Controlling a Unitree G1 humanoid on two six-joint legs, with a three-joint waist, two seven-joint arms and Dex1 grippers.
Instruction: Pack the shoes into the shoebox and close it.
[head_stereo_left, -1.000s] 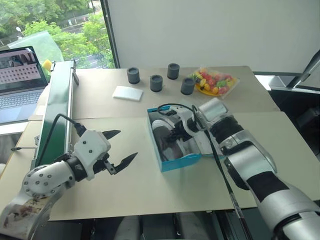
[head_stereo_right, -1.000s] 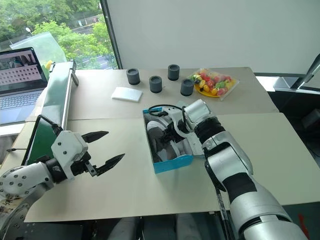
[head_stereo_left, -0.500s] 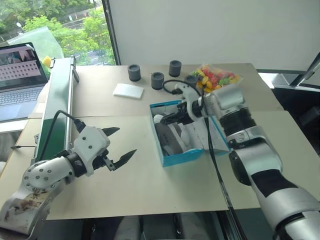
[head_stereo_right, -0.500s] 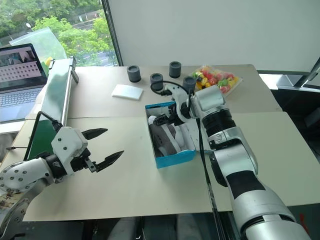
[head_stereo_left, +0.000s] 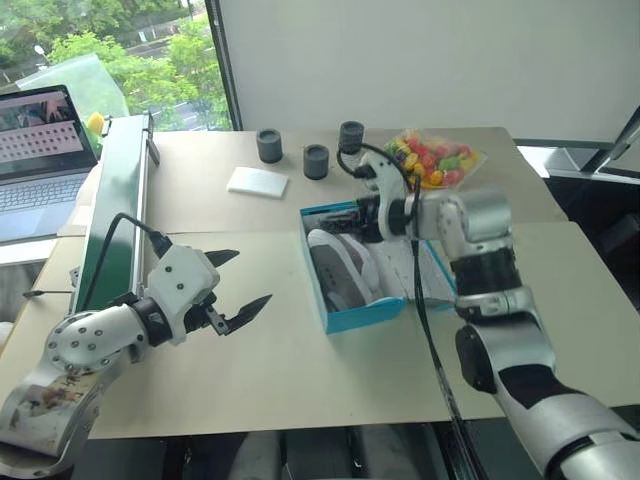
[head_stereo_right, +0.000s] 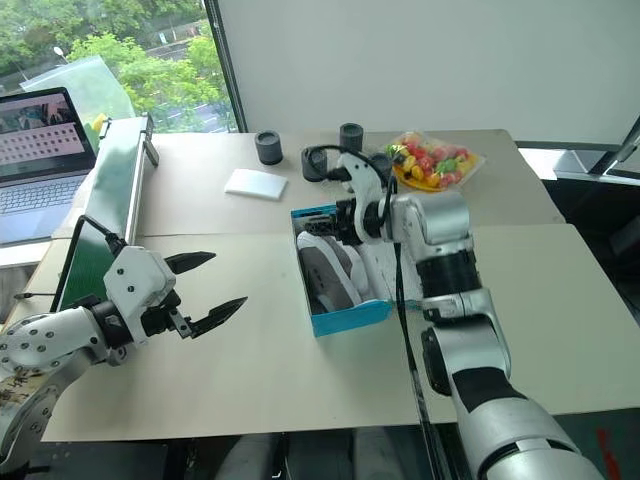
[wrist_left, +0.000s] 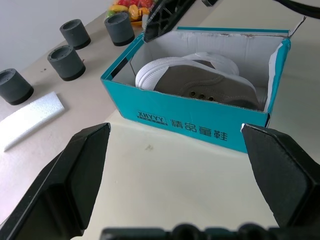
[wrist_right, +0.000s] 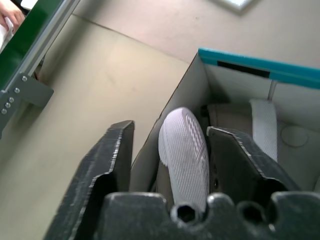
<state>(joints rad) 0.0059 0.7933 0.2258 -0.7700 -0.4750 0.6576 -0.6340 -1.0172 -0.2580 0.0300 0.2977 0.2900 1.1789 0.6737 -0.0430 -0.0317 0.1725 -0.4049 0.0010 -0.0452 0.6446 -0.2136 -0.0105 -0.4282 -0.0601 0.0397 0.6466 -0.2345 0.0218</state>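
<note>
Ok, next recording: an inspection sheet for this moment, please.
Surface: beige table.
Job's things: shoebox open; shoes inside it.
Clutter: four dark cups, white pad, bag of coloured sweets.
Grippers: left gripper open, empty, over bare table; right gripper above the box's far end, fingers apart, holding nothing.
Cables: black cable along the right arm.
Surroundings: laptop, green rail, window.

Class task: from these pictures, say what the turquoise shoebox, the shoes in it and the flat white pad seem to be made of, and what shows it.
Shoebox: matte printed cardboard, with raw white edges and folded corners.
Shoes: probably grey-brown canvas or suede, with eyelets and white rubbery soles.
White pad: likely foam, with a grainy, soft-looking surface.
</note>
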